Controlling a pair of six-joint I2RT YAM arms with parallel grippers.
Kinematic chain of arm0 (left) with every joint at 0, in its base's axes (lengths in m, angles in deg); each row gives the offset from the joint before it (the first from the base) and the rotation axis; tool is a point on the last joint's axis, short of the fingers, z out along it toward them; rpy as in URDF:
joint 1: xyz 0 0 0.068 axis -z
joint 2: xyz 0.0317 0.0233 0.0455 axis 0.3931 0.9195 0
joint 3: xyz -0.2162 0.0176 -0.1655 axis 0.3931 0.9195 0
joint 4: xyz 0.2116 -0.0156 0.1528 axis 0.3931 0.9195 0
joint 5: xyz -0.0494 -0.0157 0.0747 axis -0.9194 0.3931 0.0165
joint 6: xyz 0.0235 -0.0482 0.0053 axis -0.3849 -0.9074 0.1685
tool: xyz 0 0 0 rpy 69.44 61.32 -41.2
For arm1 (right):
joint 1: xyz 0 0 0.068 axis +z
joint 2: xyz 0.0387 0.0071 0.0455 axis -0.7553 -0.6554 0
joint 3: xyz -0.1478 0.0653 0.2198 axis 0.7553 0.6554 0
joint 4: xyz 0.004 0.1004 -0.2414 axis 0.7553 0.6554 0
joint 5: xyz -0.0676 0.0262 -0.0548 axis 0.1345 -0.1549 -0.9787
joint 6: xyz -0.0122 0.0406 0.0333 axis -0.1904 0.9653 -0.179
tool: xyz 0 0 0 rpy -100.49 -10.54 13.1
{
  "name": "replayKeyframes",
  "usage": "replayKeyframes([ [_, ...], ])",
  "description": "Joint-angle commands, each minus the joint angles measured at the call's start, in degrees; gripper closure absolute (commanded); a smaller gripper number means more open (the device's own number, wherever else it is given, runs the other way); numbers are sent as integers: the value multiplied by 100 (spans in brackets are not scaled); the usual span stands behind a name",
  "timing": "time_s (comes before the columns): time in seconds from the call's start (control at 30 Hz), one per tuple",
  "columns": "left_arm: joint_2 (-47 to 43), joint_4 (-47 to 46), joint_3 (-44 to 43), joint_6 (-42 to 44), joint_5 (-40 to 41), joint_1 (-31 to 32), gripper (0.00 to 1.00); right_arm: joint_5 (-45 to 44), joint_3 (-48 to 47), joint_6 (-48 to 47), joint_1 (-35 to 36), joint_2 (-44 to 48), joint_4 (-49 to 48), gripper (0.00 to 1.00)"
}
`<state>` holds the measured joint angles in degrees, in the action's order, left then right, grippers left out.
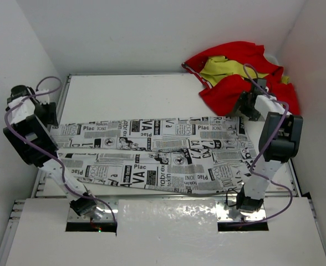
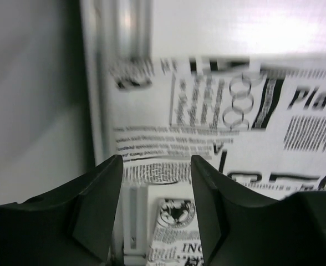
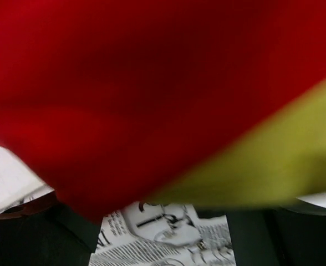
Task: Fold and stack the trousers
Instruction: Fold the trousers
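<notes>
trousers (image 3: 163,241) peek out beneath blurred red cloth (image 3: 141,83) at the right wrist.

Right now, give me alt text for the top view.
Newsprint trousers lie spread flat across the table. A red-and-yellow cloth is heaped at the far right corner. The left arm and right arm bend over the ends.

**Right wrist view.** A blurred red cloth (image 3: 152,83), with a yellow cloth (image 3: 285,149) at 4 o'clock, covers the fingertips of the right gripper (image 3: 166,221). Only dark, well-parted finger bases show at 7 and 5 o'clock. The trousers (image 3: 152,244) show as a sliver at 6 o'clock.

**Left wrist view.** The print reads "Plac" toward 3 o'clock and is cut off by the edge.
</notes>
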<state>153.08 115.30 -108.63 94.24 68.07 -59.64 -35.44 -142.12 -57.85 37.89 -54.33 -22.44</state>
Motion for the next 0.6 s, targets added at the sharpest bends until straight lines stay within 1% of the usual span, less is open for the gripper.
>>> replayKeyframes([
  [0.0,105,-257,-544,-497,-350,-86,50,-111,-353,329,87,-311,-215,24],
  [0.03,149,-467,-588,-724,-342,-95,47,-208,-389,373,87,-399,-171,25],
  [0.1,341,-583,-764,-954,-446,-95,47,-279,-416,470,96,-706,-135,25],
  [0.27,1123,-443,-966,-1219,-263,-86,47,-542,-407,453,158,-1076,93,26],
  [0.4,1213,-688,-721,-1263,-202,19,45,-666,-354,496,158,-1226,225,27],
  [0.43,1230,-767,-616,-1254,43,54,45,-648,-346,558,158,-1235,217,28],
  [0.47,1257,-803,-563,-1263,123,46,45,-622,-328,584,166,-1244,208,34],
  [0.53,1248,-960,-327,-1211,308,37,44,-596,-319,646,158,-1262,164,39],
  [0.57,1187,-1048,-221,-1158,361,54,41,-578,-319,664,158,-1270,146,44],
])
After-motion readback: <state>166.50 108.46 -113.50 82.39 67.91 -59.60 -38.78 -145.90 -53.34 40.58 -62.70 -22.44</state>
